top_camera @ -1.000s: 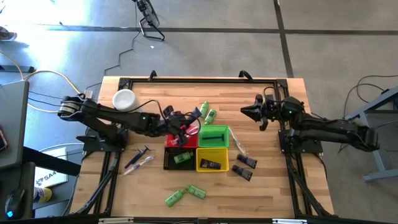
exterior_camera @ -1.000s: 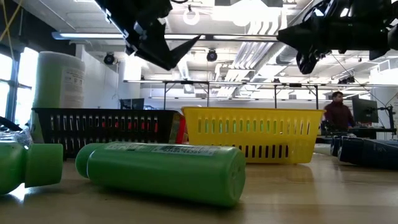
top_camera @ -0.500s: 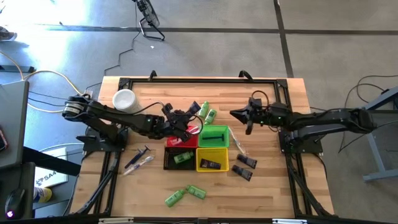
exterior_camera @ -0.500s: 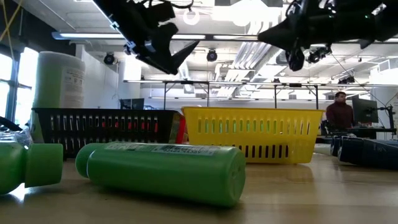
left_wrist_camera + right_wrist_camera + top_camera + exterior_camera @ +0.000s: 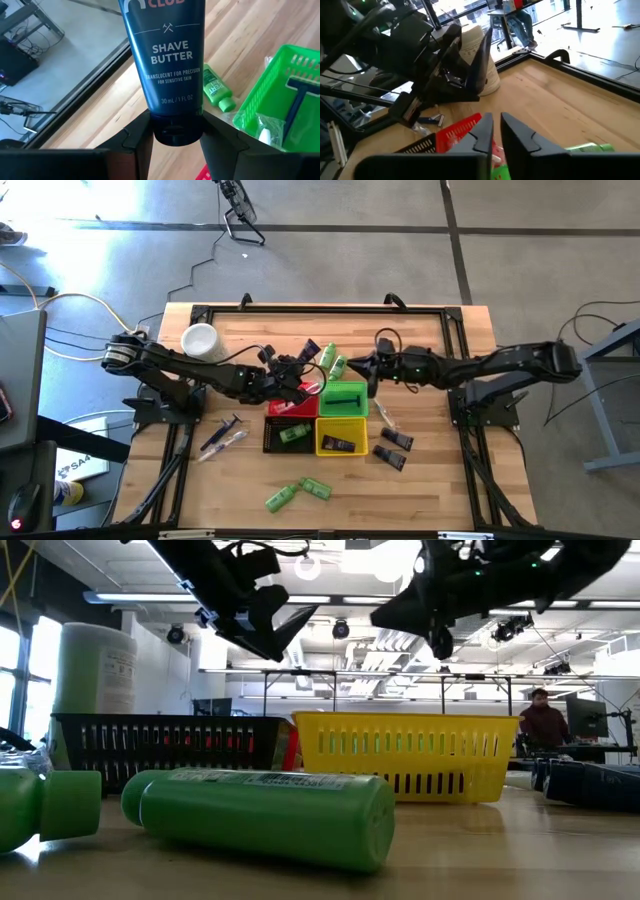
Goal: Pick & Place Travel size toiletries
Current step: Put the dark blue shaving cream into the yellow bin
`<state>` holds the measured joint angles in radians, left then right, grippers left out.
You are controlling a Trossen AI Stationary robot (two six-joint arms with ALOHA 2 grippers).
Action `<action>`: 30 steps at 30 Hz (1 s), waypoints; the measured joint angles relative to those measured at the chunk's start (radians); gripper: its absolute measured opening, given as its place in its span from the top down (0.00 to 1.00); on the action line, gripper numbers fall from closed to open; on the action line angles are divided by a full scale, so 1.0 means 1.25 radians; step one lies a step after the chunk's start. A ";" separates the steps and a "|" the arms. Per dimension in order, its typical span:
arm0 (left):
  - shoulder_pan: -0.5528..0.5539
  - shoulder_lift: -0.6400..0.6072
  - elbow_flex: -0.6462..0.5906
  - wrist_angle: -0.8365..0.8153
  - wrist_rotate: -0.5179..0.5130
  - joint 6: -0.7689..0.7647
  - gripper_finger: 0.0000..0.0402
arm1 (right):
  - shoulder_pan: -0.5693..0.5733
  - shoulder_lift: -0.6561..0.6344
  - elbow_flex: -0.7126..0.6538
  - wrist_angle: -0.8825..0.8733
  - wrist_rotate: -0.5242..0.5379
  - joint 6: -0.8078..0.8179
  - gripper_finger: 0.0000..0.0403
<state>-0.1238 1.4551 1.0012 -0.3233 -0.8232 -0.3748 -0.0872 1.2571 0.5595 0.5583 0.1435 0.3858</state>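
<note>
Left wrist view: shave butter tube [image 5: 167,65], soft, light, slick; left hand [image 5: 177,131] pinches its cap end. Right hand [image 5: 496,131] nearly closed, empty.

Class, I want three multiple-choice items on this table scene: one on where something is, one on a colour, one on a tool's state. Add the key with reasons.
1. Where is the white cup?
A. in the yellow basket
B. on the table near the left arm
C. in the right tool

2. What colour is the basket holding the razor?
A. green
B. white
C. blue

3. What is the left tool doing?
A. hanging open and empty
B. gripping a shave butter tube
C. pressing the table

Key: B, the high view shows it beside that arm; A, the left wrist view shows green mesh; B, the fingers clamp its cap.
</note>
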 joint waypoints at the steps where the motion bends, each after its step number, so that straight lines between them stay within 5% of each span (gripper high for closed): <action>1: 0.000 0.000 0.000 0.000 0.004 0.000 0.66 | 0.000 0.013 0.010 0.000 -0.006 0.001 0.87; 9: 0.000 0.000 0.000 0.000 0.008 0.000 0.66 | 0.000 0.124 0.085 0.054 -0.010 0.067 0.50; 13: 0.000 0.000 0.000 0.000 0.008 0.000 0.66 | 0.000 0.164 0.102 0.123 -0.009 0.070 0.40; 30: 0.000 0.000 0.000 0.002 0.068 0.002 0.66 | -0.022 0.275 0.198 0.136 -0.019 0.085 0.49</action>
<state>-0.1242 1.4555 1.0012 -0.3211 -0.7382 -0.3717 -0.1149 1.6006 0.8072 0.7282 0.1199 0.4915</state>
